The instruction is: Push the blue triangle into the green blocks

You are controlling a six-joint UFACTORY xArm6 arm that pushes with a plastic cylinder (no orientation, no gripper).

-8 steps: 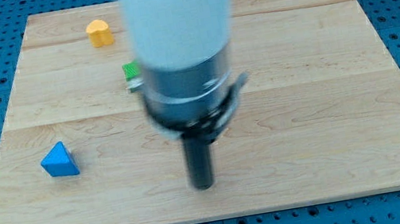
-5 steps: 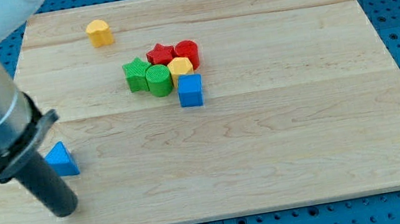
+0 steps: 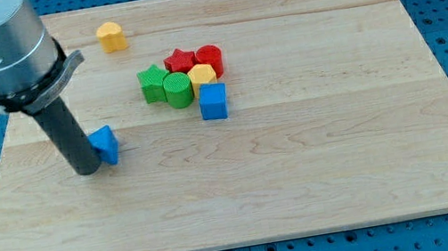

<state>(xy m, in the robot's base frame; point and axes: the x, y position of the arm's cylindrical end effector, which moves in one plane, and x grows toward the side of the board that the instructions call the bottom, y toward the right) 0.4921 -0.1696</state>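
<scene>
Blue triangle point(image 3: 106, 144): orientation unclear, partly hidden by my rod.
My tip point(image 3: 89, 170): touching its left side.
Pincer: none fitted.
Green blocks point(image 3: 165, 85): up-right, apart.

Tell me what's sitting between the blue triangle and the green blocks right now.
Nothing: the camera view shows only bare board between the blue triangle and the green blocks. My tip is against the triangle's side toward the view's left.

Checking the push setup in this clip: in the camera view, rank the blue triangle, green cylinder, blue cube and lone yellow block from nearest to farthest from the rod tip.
From my tip:
1. Blue triangle, touching the rod on the view's right.
2. Green cylinder, up and right, in the cluster.
3. Lone yellow block, near the view's top, and blue cube, at the cluster's lower right: too close to call.
</scene>
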